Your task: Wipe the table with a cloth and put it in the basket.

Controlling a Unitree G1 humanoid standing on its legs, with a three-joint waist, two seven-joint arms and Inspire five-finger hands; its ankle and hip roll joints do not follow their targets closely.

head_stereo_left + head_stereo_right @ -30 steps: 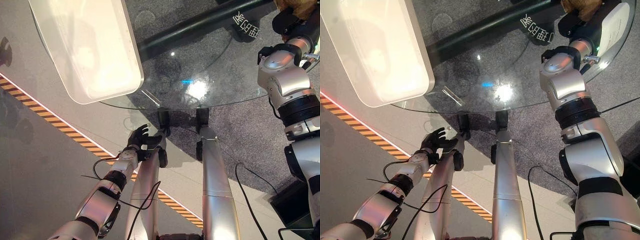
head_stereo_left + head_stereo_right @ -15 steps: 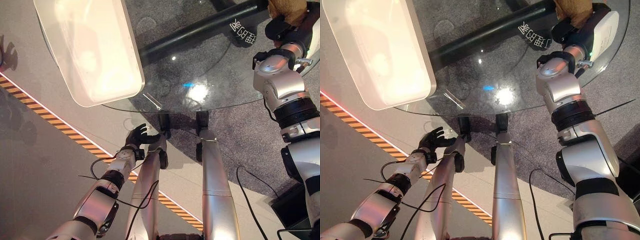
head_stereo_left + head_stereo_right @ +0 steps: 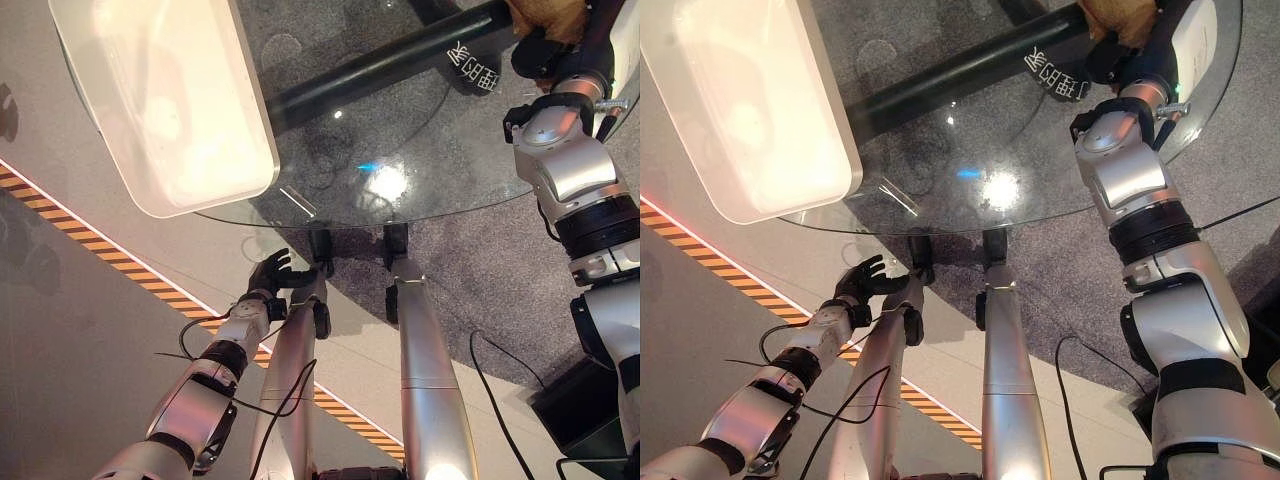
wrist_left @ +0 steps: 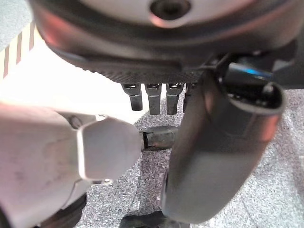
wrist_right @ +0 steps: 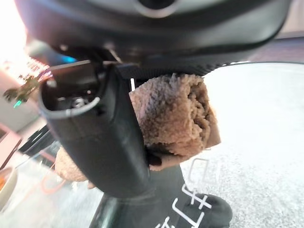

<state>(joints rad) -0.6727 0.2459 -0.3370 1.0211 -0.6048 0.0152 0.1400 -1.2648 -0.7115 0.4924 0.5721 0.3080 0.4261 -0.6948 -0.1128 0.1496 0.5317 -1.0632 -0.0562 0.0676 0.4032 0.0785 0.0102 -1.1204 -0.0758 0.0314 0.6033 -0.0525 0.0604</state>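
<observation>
Nearest the robot, the left robot hand (image 3: 275,275) hangs below the rim of the tabletop (image 3: 420,150), fingers spread and relaxed, holding nothing; it sits where it did a second ago and looks idle. Past it, the round glass tabletop carries the white basket (image 3: 160,100) at its left side, well apart from the work. Farther out, at the far right edge of the glass, the right robot hand (image 3: 1120,55) is curled round the brown cloth (image 5: 175,114), which bulges out between thumb and fingers in the wrist view. Over the last second this hand has carried the cloth mainly leftward over the glass, toward the dark bar that shows beneath it, though part of that shift may be the head camera moving, since the basket has shifted in the pictures too. That reads as carrying above the glass, not wiping: the cloth has yet to cross to the basket.
</observation>
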